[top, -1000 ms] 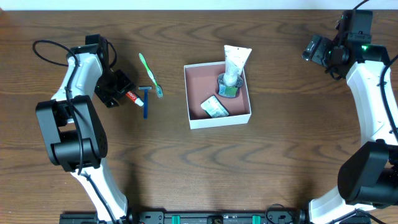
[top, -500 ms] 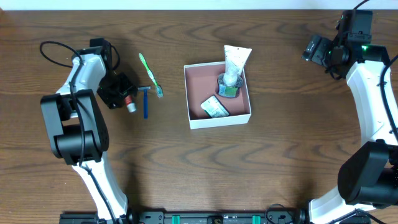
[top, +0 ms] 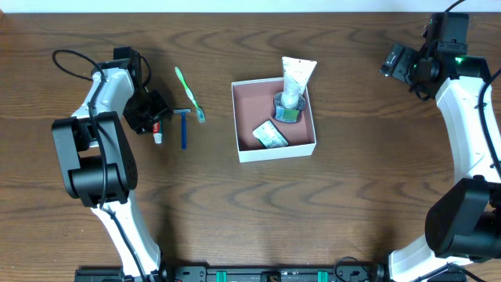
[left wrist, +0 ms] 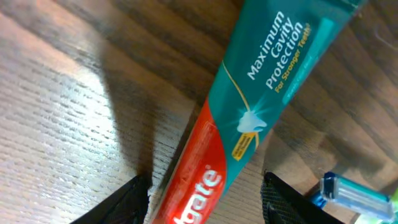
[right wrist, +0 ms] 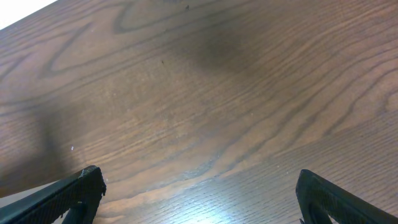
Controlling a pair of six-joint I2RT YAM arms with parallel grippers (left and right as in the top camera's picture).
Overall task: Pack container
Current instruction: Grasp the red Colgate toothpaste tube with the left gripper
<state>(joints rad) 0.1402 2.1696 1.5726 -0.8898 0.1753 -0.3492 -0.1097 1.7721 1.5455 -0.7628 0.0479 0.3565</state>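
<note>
L fingers (left wrist: 134,202) are standing apart, straddling the toothpaste (left wrist: 249,118), which is lying flat on the worktop (left wrist: 56,124). A sliver of wood is showing betw. it & one finger, so no clamp seen. Razor (left wrist: 349,191) is lying just outside that finger. Box (top: 278,150) is sitting well off to the side, betw. L fingers & R fingers (right wrist: 74,193), w/ a white tube (top: 296,78) & a packet (top: 271,135) in it. R fingers are hanging wide apart over the worktop.

Razor (top: 184,131) between toothpaste (top: 159,134) and container (top: 278,150)
</note>
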